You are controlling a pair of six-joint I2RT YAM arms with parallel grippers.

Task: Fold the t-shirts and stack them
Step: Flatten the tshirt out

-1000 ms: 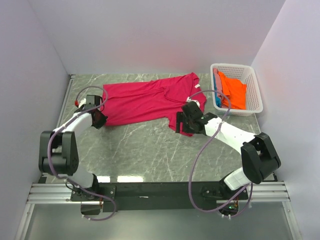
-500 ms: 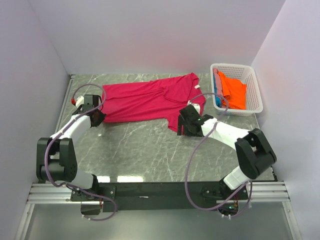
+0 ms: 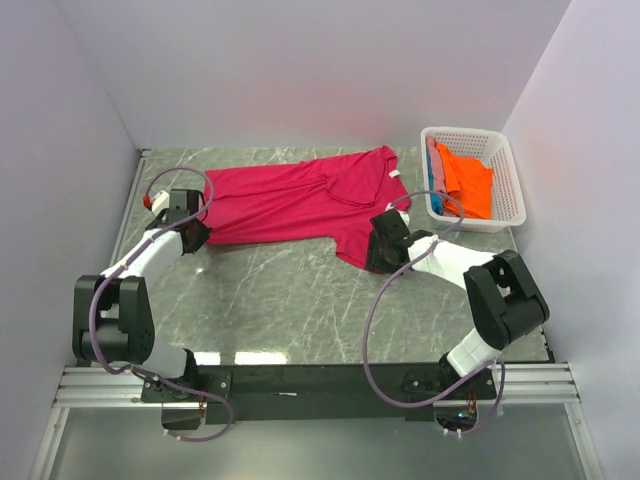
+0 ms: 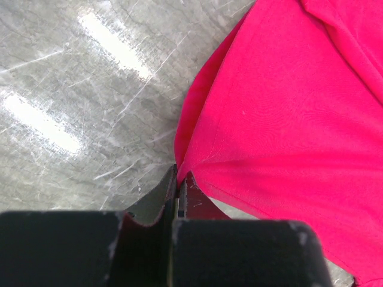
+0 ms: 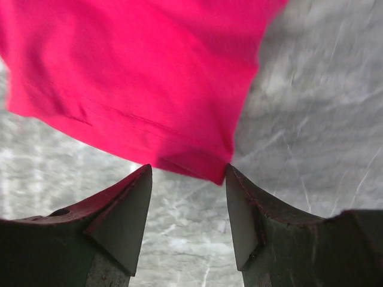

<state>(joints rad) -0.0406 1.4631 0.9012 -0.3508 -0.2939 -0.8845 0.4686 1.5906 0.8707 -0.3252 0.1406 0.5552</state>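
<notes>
A crimson-pink t-shirt (image 3: 290, 198) lies spread flat across the back of the marble table. My left gripper (image 3: 200, 236) is shut on the shirt's left corner; in the left wrist view the gripper (image 4: 181, 176) has its jaws pressed together on the cloth's edge (image 4: 197, 161). My right gripper (image 3: 374, 252) sits at the shirt's lower right corner. In the right wrist view that gripper (image 5: 187, 168) is open, with the corner of the cloth (image 5: 206, 167) between its two fingertips. An orange t-shirt (image 3: 468, 182) and a sliver of blue-teal t-shirt (image 3: 435, 168) lie in the basket.
The white lattice basket (image 3: 511, 196) stands at the back right, against the right wall. Walls close in the table on the left, back and right. Bare marble (image 3: 290, 290) stretches between the shirt and the arm bases.
My right gripper has slid a little right along the shirt's lower corner and its jaws have narrowed around the cloth. The left gripper has shifted slightly back, still pinching its corner.
</notes>
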